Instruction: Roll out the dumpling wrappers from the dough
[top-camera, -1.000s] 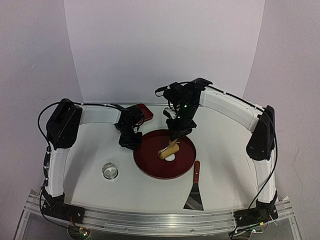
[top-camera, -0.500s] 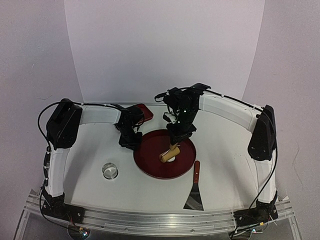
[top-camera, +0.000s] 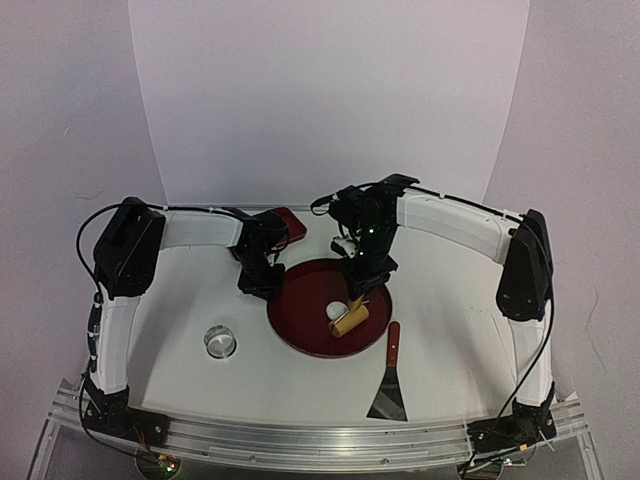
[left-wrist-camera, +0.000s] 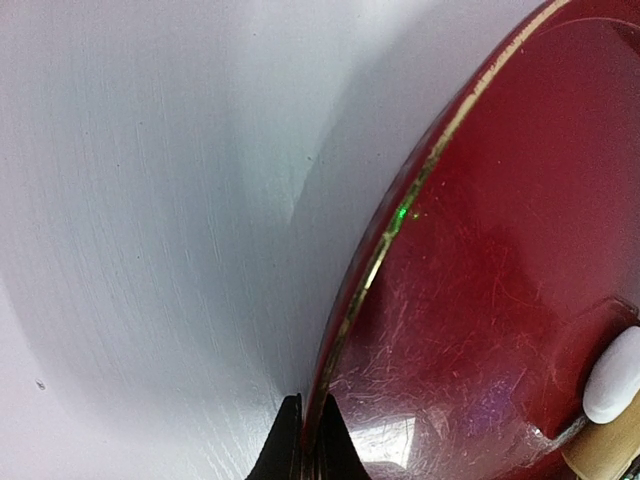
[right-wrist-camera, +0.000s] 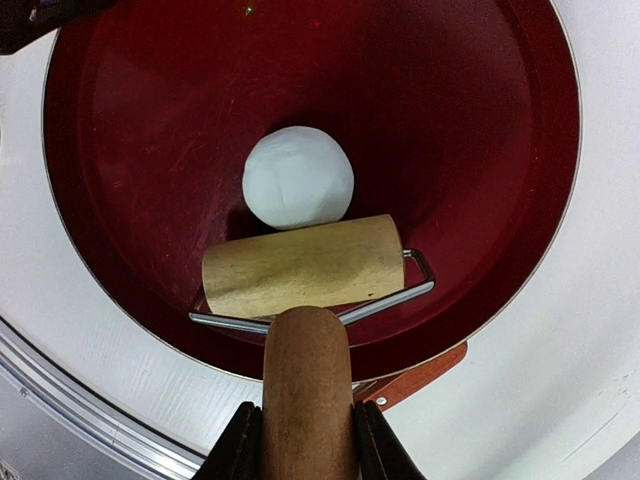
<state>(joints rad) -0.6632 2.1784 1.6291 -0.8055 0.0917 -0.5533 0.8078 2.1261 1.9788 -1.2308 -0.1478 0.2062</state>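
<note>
The dough is a white, rounded, slightly flattened lump in the middle of the round red tray. It also shows in the top view and at the right edge of the left wrist view. My right gripper is shut on the brown wooden handle of a small rolling pin. Its pale wooden roller lies on the tray just on the near side of the dough, touching its edge. My left gripper is shut on the tray's gold-edged left rim. No round wrapper is in view.
A shiny metal ring cutter stands on the table left of the tray. A metal spatula with a red handle lies right of the tray near the front. A small dark red object sits behind the left gripper.
The right gripper has drawn the roller over the dough toward the tray's near side; the dough now shows on the roller's far side. The left arm has not moved.
</note>
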